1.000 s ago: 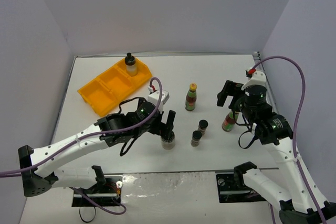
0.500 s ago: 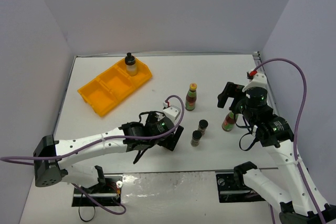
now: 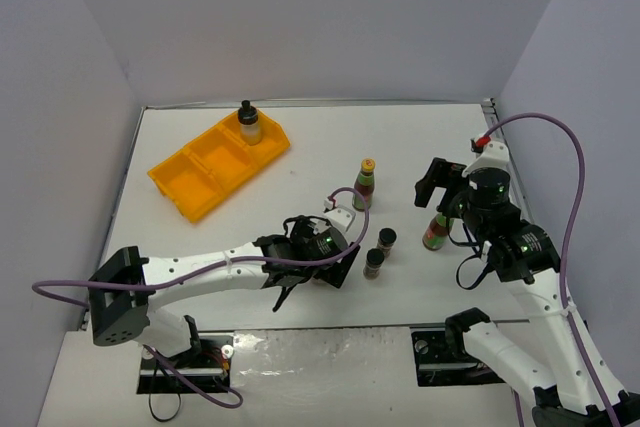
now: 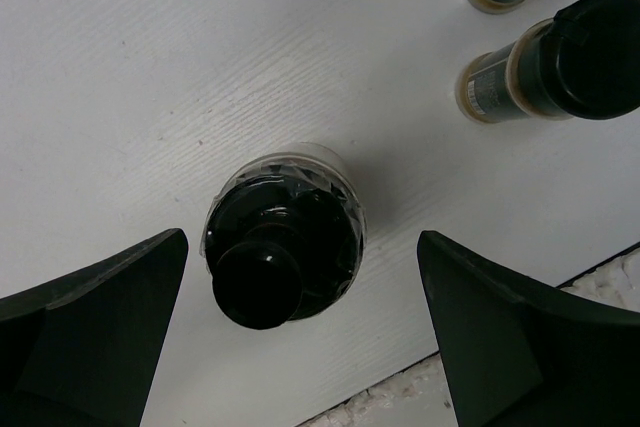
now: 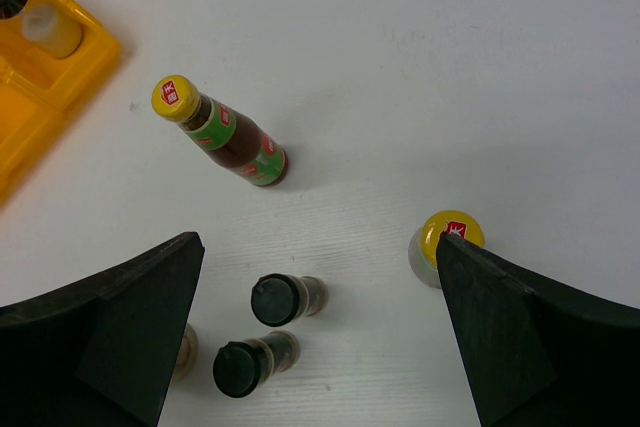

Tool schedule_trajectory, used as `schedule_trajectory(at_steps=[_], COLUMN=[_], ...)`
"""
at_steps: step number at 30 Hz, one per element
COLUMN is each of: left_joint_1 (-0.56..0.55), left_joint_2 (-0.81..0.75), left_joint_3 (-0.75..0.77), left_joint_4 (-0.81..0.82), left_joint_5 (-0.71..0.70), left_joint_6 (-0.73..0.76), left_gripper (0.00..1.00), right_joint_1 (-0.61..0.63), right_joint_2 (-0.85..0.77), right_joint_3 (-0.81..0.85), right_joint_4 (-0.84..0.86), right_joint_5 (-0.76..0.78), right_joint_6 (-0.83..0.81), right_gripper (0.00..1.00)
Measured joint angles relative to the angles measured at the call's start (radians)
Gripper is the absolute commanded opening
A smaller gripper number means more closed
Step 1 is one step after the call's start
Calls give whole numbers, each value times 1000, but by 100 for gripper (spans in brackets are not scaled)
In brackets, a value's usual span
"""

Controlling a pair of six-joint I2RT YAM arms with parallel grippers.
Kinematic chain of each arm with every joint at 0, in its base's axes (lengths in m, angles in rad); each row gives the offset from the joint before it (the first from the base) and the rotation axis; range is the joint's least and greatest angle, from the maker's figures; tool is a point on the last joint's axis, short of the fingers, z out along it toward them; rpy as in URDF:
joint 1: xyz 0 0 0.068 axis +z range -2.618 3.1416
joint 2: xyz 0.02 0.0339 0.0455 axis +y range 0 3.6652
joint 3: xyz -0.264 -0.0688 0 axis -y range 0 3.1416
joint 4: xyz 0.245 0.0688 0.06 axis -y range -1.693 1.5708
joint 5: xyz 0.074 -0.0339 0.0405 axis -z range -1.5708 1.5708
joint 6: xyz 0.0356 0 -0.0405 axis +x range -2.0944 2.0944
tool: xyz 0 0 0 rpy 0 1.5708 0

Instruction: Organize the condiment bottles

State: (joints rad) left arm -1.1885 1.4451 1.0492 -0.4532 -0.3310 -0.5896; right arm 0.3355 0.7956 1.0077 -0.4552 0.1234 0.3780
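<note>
A wide black-lidded jar (image 4: 285, 247) stands on the white table between the fingers of my open left gripper (image 4: 300, 237), touching neither. In the top view the left gripper (image 3: 335, 265) hides this jar. Two tiny black-capped spice jars (image 3: 386, 239) (image 3: 373, 263) stand just to its right. One yellow-capped sauce bottle (image 3: 364, 185) stands behind them. The other sauce bottle (image 3: 436, 232) stands below my open, empty right gripper (image 3: 432, 185); its cap (image 5: 450, 237) sits beside the right finger. The second wide jar (image 3: 248, 122) stands in the orange tray (image 3: 200, 172).
The orange tray lies at the back left, its other compartments bare. The table's front edge (image 4: 400, 392) runs close to the near jar. Grey walls enclose the table on three sides.
My left arm has swung to the right and stretched out low along the front, so its gripper now covers the near wide jar. The right arm has barely moved.
</note>
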Motion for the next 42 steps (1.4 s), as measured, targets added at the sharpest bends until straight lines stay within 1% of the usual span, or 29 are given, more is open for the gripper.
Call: schedule_trajectory(at_steps=[18, 20, 22, 25, 26, 28, 33, 36, 40, 42], left_joint_1=[31, 31, 31, 31, 31, 31, 31, 32, 63, 117], left_joint_2=[60, 64, 66, 66, 66, 66, 66, 66, 64, 68], left_joint_3=[-63, -64, -64, -64, -64, -64, -56, -12, 127, 235], left_joint_4=[90, 98, 104, 108, 107, 107, 77, 3, -91, -127], left_joint_5=[5, 7, 9, 8, 7, 8, -14, -44, -66, -50], left_joint_6=[-13, -14, -16, -22, -23, -31, -46, -42, -4, 34], left_gripper=[97, 90, 80, 24, 14, 0, 0, 0, 0, 0], right_joint_1=[0, 0, 0, 0, 0, 0, 0, 0, 0, 0], right_joint_2=[-27, -28, -28, -28, -28, -28, -28, -28, -28, -26], right_joint_3=[0, 0, 0, 0, 0, -1, -3, -3, -3, -3], right_joint_4=[-21, -22, -22, -24, -24, -24, -25, -25, -26, -27], right_joint_5=[1, 1, 1, 1, 1, 1, 1, 1, 2, 3], right_joint_6=[0, 0, 0, 0, 0, 0, 0, -1, -3, -4], right_gripper=[100, 100, 100, 100, 100, 100, 100, 100, 100, 100])
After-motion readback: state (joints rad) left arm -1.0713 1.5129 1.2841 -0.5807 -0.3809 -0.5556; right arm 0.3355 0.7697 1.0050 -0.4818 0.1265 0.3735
